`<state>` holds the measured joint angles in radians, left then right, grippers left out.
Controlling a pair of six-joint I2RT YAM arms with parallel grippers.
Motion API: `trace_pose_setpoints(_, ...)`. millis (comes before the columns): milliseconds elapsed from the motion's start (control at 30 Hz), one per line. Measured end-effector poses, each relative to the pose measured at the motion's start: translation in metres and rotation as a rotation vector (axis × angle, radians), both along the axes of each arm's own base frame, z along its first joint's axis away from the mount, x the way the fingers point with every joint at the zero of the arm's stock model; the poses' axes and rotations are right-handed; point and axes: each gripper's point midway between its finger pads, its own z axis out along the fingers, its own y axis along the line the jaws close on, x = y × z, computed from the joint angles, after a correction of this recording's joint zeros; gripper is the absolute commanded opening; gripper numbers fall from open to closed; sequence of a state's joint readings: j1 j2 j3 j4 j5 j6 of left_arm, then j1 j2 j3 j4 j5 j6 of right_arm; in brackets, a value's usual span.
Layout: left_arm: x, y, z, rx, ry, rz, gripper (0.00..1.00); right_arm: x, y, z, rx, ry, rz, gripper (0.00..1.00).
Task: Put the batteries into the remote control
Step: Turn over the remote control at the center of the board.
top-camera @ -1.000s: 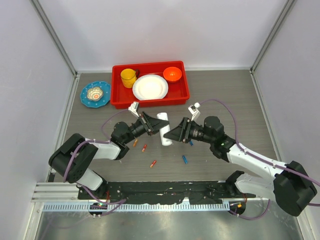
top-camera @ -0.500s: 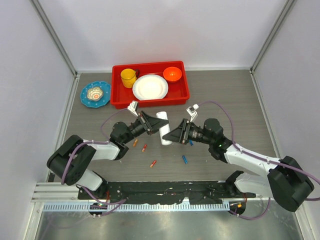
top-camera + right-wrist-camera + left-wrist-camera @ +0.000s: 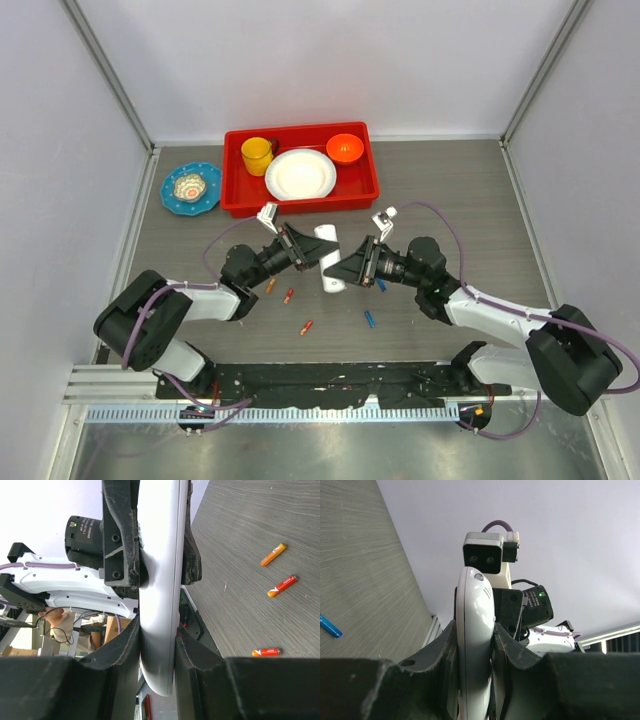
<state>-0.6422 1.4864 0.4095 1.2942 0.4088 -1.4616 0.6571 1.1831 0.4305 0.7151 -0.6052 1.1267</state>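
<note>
Both arms are on the remote control point(image 3: 328, 260) now, holding it up over the middle of the table point(image 3: 450, 200), just in front of the red tray point(image 3: 229, 170) that sits at the far edge. The left gripper point(image 3: 305, 250) is pressed together on the white handset; its wrist view shows the body wedged between both fingers. The right gripper point(image 3: 347, 268) comes in from the opposite side, and its own camera shows its pads flat against both faces of the remote, so that's a pinch from each end.

And the batteries? None in either gripper. Three orange-red batteries point(image 3: 289, 295) lie scattered on the table toward the near-left of centre, below the left gripper. A blue battery point(image 3: 370, 319) rests nearer the front edge, with a second blue one point(image 3: 381, 285) peeking out beside the right gripper.

The handset is seen edge-on from both wrists, so I can't tell if the recess is open or holds a cell. My read: early days. The remote is secured, and every visible cell is yet to be picked up and seated.
</note>
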Motion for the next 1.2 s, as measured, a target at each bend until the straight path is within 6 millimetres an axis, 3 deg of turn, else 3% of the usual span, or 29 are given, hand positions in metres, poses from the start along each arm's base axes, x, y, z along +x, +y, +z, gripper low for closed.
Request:
trace_pose_setpoints(33,0.000,0.000,0.000,0.000,-0.001,-0.001,0.48,0.000,0.000,0.000,-0.002,-0.004,0.001,0.01)
trace_pose_setpoints(67,0.000,0.000,0.000,0.000,0.000,-0.002,0.78,-0.001,-0.001,-0.001,-0.008,-0.009,0.002,0.01)
trace_pose_setpoints(133,-0.001,0.000,0.000,-0.002,0.003,-0.009,1.00,-0.003,-0.003,-0.004,-0.030,-0.021,0.007,0.01)
trace_pose_setpoints(333,0.002,0.000,0.011,-0.025,-0.005,-0.025,1.00,-0.014,-0.012,0.001,-0.093,-0.083,0.026,0.01)
trace_pose_setpoints(433,0.012,0.008,0.015,-0.032,-0.007,0.002,0.99,-0.009,-0.020,0.004,-0.187,-0.115,-0.012,0.01)
trace_pose_setpoints(533,0.026,0.026,0.016,-0.036,-0.003,0.065,1.00,0.029,-0.041,0.004,-0.414,-0.123,-0.213,0.01)
trace_pose_setpoints(667,0.029,0.059,0.013,0.034,-0.010,0.207,1.00,0.102,-0.110,0.003,-0.850,-0.179,-0.599,0.01)
trace_pose_setpoints(767,0.021,0.068,0.015,0.120,-0.033,0.271,1.00,0.127,-0.168,-0.026,-1.192,-0.171,-0.754,0.01)
trace_pose_setpoints(900,0.010,0.082,0.007,0.246,-0.055,0.331,1.00,0.137,-0.218,-0.082,-1.569,-0.089,-0.736,0.01)
trace_pose_setpoints(1067,0.003,0.095,-0.022,0.399,-0.018,0.353,1.00,0.149,-0.251,-0.132,-1.848,0.017,-0.625,0.01)
trace_pose_setpoints(1200,-0.003,0.101,-0.036,0.460,0.001,0.351,1.00,0.174,-0.262,-0.147,-1.935,0.061,-0.579,0.01)
